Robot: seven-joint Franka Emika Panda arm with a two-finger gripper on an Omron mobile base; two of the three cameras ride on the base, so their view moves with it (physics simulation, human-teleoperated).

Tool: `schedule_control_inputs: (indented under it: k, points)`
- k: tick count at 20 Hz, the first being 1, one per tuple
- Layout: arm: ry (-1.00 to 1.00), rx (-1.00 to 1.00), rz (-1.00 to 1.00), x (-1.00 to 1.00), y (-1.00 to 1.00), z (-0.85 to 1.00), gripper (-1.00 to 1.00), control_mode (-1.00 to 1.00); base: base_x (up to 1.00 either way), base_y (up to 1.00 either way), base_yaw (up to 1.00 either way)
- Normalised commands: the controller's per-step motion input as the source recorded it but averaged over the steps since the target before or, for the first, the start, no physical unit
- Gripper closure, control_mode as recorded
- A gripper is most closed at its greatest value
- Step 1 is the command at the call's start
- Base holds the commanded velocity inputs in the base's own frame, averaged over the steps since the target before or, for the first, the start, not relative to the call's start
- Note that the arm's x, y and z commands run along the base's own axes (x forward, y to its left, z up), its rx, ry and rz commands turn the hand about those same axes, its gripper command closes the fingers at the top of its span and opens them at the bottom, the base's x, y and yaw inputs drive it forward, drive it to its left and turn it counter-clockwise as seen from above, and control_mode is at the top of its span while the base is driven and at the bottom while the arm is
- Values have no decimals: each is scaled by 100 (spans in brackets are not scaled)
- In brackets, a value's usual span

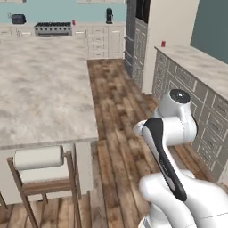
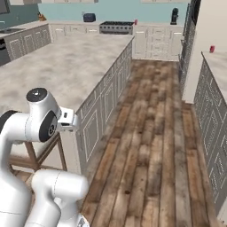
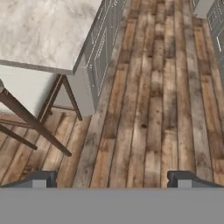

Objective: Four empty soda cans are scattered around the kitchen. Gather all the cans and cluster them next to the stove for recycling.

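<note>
Soda can (image 1: 163,43) far ahead, gripper (image 3: 113,179) open, empty

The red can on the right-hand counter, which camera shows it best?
The left base view: the red can stands upright near the right-hand counter's far end, against the pale wall. The right base view shows it about as large, near the frame's edge.

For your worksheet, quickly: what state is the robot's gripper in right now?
Gripper: open, jaws wide apart, holding nothing, pointed down at the wood floor.
</note>
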Motion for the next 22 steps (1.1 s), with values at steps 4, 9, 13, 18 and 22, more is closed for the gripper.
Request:
schedule_control_inputs:
  k: [4, 9, 13, 18, 22]
  points:
    - [0, 0, 0, 0, 0, 0, -100, 100, -70, 50, -16]
    - [0, 0, 0, 0, 0, 0, -100, 100, -39, 69, -11]
    - [0, 0, 0, 0, 0, 0, -100, 100, 0, 79, -12]
    - [0, 0, 0, 0, 0, 0, -100, 100, 0, 82, -11]
    - [0, 0, 0, 0, 0, 0, -100, 100, 0, 84, -9]
